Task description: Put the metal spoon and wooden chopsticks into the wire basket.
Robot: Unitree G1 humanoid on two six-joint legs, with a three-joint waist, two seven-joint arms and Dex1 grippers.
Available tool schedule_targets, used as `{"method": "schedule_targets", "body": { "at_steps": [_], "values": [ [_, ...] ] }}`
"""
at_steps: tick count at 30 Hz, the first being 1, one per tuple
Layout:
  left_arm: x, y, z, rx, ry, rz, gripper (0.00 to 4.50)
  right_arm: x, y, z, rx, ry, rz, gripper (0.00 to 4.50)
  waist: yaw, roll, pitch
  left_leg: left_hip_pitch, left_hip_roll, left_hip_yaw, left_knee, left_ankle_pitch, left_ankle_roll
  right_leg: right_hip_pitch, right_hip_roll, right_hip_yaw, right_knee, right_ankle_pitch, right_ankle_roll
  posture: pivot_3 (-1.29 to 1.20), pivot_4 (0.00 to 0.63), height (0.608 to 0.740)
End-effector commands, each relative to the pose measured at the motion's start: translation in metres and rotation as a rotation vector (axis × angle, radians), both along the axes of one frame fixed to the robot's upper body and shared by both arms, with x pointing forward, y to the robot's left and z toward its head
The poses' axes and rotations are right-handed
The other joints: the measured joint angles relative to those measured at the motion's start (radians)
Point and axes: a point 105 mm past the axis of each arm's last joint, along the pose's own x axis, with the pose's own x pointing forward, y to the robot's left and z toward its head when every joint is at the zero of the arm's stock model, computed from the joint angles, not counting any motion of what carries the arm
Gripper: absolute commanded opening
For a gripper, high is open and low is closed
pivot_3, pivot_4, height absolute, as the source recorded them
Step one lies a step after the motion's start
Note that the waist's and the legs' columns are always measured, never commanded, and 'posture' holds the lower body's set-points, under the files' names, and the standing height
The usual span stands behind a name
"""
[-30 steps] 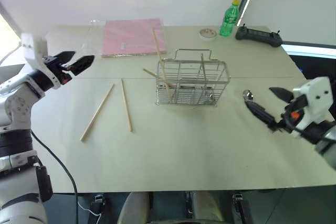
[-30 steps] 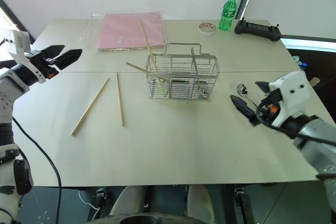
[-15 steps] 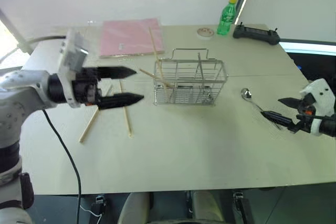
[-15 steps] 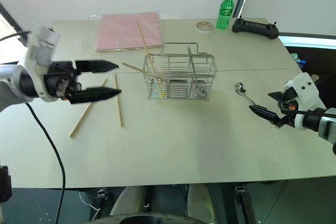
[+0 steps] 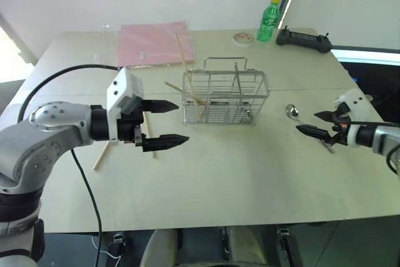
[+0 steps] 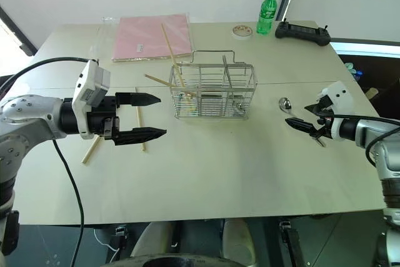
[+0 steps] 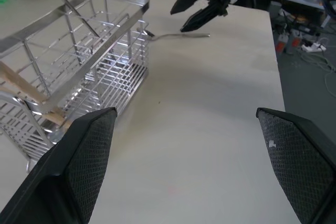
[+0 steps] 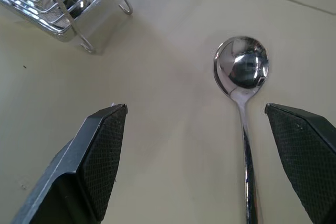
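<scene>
The broad pale beige counter [image 5: 250, 179] carries everything, with bare room across its near half and its near and right edges well apart from the work. At its far side lies a flat pink folder [image 5: 153, 43], out of the way.

In the middle stands the rectangular silver wire basket [image 5: 225, 97], upright, with its loop handle on top. Two light tan wooden chopsticks [image 5: 185, 60] already lean out of its left compartment, so that part of the job looks begun. Two more tan sticks [image 6: 140, 120] lie flat on the counter left of the basket, partly hidden behind the left arm.

The left tool [image 5: 164, 122] hovers just left of the basket, pointing toward it, its black fingers spread wide and holding nothing. It probably waits there above the loose sticks, and it has free room below and toward the near edge.

The right tool [image 5: 315, 123] hangs low over the counter to the basket's right, fingers also wide apart and empty. In the right wrist view they straddle the shiny metal spoon [image 8: 242, 82], which lies flat between basket and tool, bowl toward the basket. This looks like the line-up for picking it up; the thin handle against the surface may be hard to pinch.
</scene>
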Motion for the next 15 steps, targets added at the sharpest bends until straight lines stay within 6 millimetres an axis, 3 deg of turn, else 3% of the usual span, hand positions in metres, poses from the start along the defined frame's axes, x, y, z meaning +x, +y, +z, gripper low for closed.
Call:
{"method": "schedule_targets", "body": {
  "at_steps": [1, 5, 10, 15],
  "values": [
    [0.0, 0.002, 0.014, -0.019, -0.055, 0.004, 4.5, 0.012, -0.003, 0.001, -0.012, -0.009, -0.019, 4.32, 0.0, 0.0, 0.0, 0.0, 0.0, 0.0, 0.0, 0.0, 0.0, 0.0, 0.0, 0.0, 0.0, 0.0, 0.0, 0.0, 0.15, 0.721],
    [0.001, 0.0, 0.015, -0.02, -0.06, 0.011, 4.5, 0.02, -0.01, -0.01, -0.033, 0.033, -0.056, 4.32, -0.001, 0.001, 0.0, 0.0, 0.0, 0.0, 0.0, 0.0, 0.0, 0.0, 0.0, 0.0, 0.0, 0.0, 0.0, 0.0, 0.15, 0.721],
    [-0.017, -0.002, 0.011, 0.014, -0.013, -0.091, 4.5, 0.026, -0.016, -0.017, -0.049, 0.056, -0.081, 4.32, -0.002, 0.001, 0.001, 0.0, 0.0, 0.0, 0.0, 0.0, 0.0, 0.0, 0.0, 0.0, 0.0, 0.0, 0.0, 0.0, 0.15, 0.721],
    [-0.022, -0.001, 0.009, 0.035, -0.004, -0.122, 4.5, 0.027, -0.016, -0.024, -0.03, 0.084, -0.09, 4.32, -0.003, 0.001, 0.001, 0.0, 0.0, 0.0, 0.0, 0.0, 0.0, 0.0, 0.0, 0.0, 0.001, 0.0, 0.0, 0.0, 0.15, 0.721]
  ]
}}
